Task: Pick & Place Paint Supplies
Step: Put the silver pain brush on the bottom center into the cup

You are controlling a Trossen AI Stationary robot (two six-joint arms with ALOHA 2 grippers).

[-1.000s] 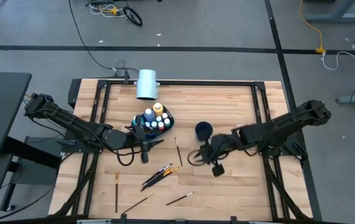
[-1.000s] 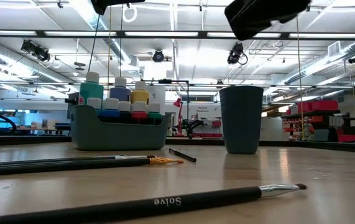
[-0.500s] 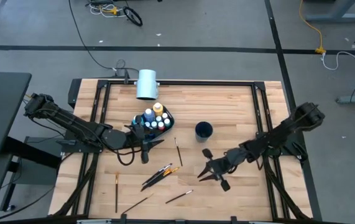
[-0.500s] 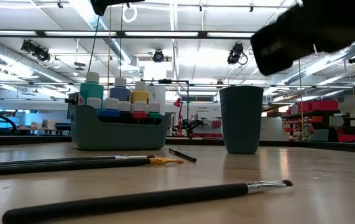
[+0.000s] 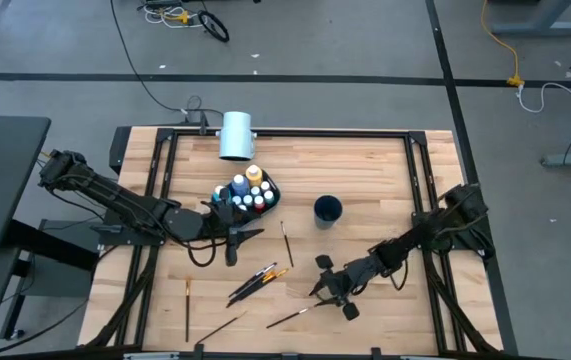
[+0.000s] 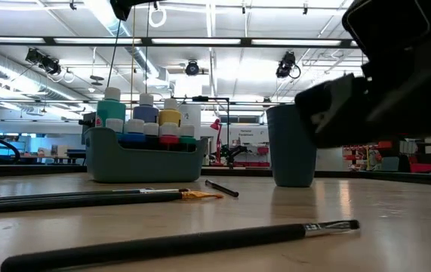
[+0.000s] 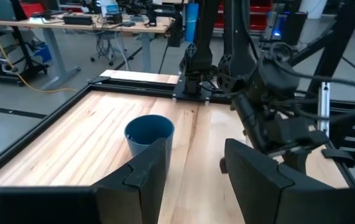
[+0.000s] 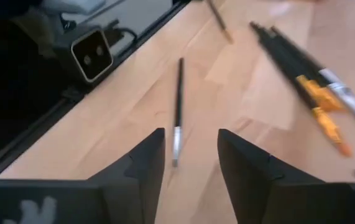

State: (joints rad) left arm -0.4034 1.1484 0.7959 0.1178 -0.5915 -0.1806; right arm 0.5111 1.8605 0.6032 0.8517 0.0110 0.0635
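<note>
Paintbrushes lie scattered along the near half of the table [image 5: 385,170], and the one closest to the front edge, a dark-handled brush [image 5: 289,319], is what the right gripper [image 5: 323,287] has just swung over to. A second ago that arm was up beside the blue cup [image 5: 327,209] with its fingers nearly closed; now it has dropped toward the near side and spread them apart, empty. In its wrist view the brush [image 8: 177,112] lies in line with the gap between the two fingers, not yet touched. I would judge it has finished one drop-off at the cup and is lining up the next pick.

Just beyond, the bundle of brushes with the orange-handled one [image 5: 261,279] waits untouched, with a lone brush [image 5: 186,310] off to the left and another [image 5: 286,243] nearer the bin.

Farther back, the left gripper [image 5: 246,232] hangs parted and empty just in front of the grey bin [image 5: 271,197], where the paint bottles [image 5: 247,190] already stand upright. Behind them lies the large light-blue cylinder [image 5: 236,135].
</note>
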